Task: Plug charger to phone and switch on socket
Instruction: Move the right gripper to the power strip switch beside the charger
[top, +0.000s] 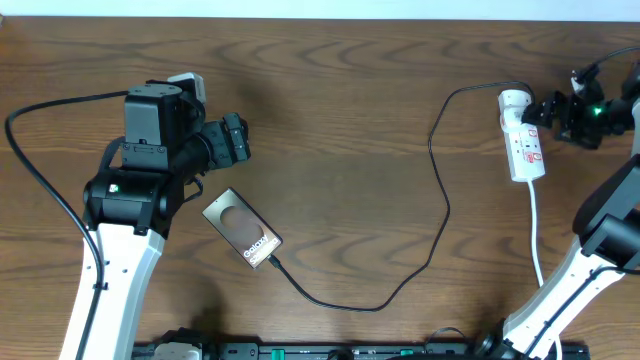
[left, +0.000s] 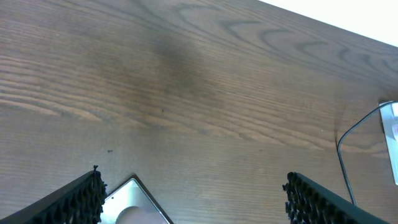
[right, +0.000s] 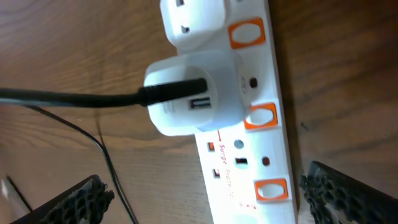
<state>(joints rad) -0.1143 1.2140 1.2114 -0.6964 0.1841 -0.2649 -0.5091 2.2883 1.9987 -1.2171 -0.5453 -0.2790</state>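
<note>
We see the charger (right: 74, 98) meeting the phone (top: 242, 231) at its 4 o'clock end. It looks seated, so we judge the switch is the step left. The socket (top: 524, 140) lies on the counter's (top: 350, 110) 3 o'clock side, with its long axis running 12 to 6. A white adapter (right: 211, 74) is plugged in near its 12 o'clock end. The right tool (top: 543, 108), released and empty, sits just at the strip's 3 o'clock. It is far nearer than the left tool (top: 238, 140), also released, at the phone's 12 o'clock. The orange switches (right: 261, 116) line one long edge.
</note>
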